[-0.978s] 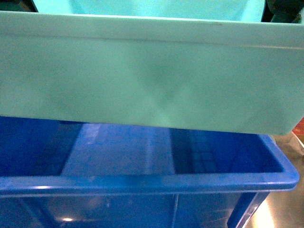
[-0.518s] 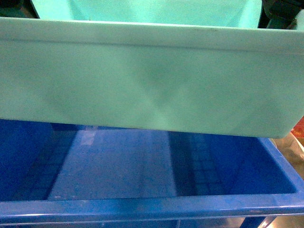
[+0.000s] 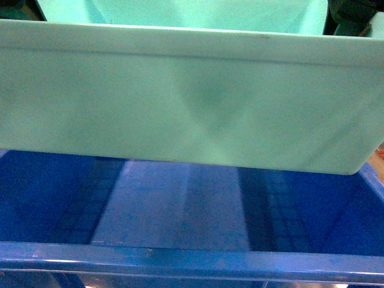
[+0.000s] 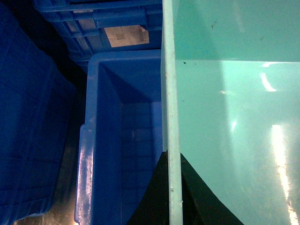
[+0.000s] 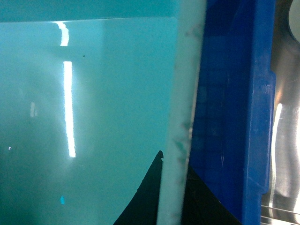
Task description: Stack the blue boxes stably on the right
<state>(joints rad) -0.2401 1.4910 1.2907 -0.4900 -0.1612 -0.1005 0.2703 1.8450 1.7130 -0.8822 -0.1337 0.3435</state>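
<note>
Bare metal flooring glints along the right edge of the right wrist view, and more ribbed blue crates fill the dim space beyond the left arm.

Head view: the turquoise tub fills the upper frame, its long near wall facing the camera. It hangs above the open dark-blue crate, whose near rim crosses the bottom of the frame and whose gridded floor shows below the tub's base. No fingers can be made out here; only dark shapes sit at the top left and right corners.

Left wrist view: the left gripper grasps the tub's end wall, one dark finger on the outside and one on the inside, with the pale rim running up between them. The tub's smooth interior lies to the right, and the crate's cavity lies lower down to the left. A labelled crate stands behind it.

Right wrist view: the right gripper pinches the opposite end rim in the same way, a dark finger on either side. The tub's interior spreads to the left, and the crate's wall and rim run just beside it on the right.
</note>
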